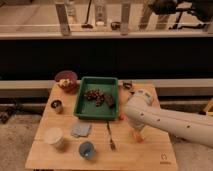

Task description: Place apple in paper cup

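The paper cup (54, 137), wide and cream-white, stands at the front left of the wooden table (150, 155). My white arm (170, 122) reaches in from the right. My gripper (136, 129) points down at the table right of the fork, far to the right of the cup. A small orange-red round thing, the apple (136, 135), shows right under the gripper, partly hidden by it. I cannot tell whether the gripper touches it.
A green tray (80, 102) with dark food sits mid-table. Near it are a reddish bowl (66, 80), a small dark can (57, 106), a blue cup (87, 150), a grey cloth (80, 130) and a fork (110, 135). A small orange piece (121, 116) lies by the tray's corner.
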Robot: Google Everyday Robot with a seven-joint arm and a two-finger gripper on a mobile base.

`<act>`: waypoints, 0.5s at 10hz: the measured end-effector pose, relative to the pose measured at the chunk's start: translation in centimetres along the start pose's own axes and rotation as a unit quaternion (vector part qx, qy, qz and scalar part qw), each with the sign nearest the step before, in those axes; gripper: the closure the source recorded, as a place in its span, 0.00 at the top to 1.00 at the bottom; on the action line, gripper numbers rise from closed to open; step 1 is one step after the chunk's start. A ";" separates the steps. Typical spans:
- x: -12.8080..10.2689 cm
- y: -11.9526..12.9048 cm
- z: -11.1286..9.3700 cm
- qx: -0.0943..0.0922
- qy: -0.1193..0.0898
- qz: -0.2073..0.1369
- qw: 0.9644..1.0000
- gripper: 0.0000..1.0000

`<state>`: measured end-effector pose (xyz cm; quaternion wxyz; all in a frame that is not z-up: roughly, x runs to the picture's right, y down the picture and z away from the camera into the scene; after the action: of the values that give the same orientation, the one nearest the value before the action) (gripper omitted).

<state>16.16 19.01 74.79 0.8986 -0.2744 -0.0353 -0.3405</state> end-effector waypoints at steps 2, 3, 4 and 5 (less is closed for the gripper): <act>0.0 -0.3 -0.1 0.001 0.006 -0.018 1.000 0.80; -0.2 -0.4 -0.1 0.001 0.007 -0.027 1.000 0.80; -0.4 -0.4 0.0 0.001 0.009 -0.036 0.999 0.80; -0.5 -0.5 0.1 0.003 0.010 -0.041 0.999 0.80</act>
<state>15.49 19.01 75.03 0.8848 -0.2668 -0.0390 -0.3800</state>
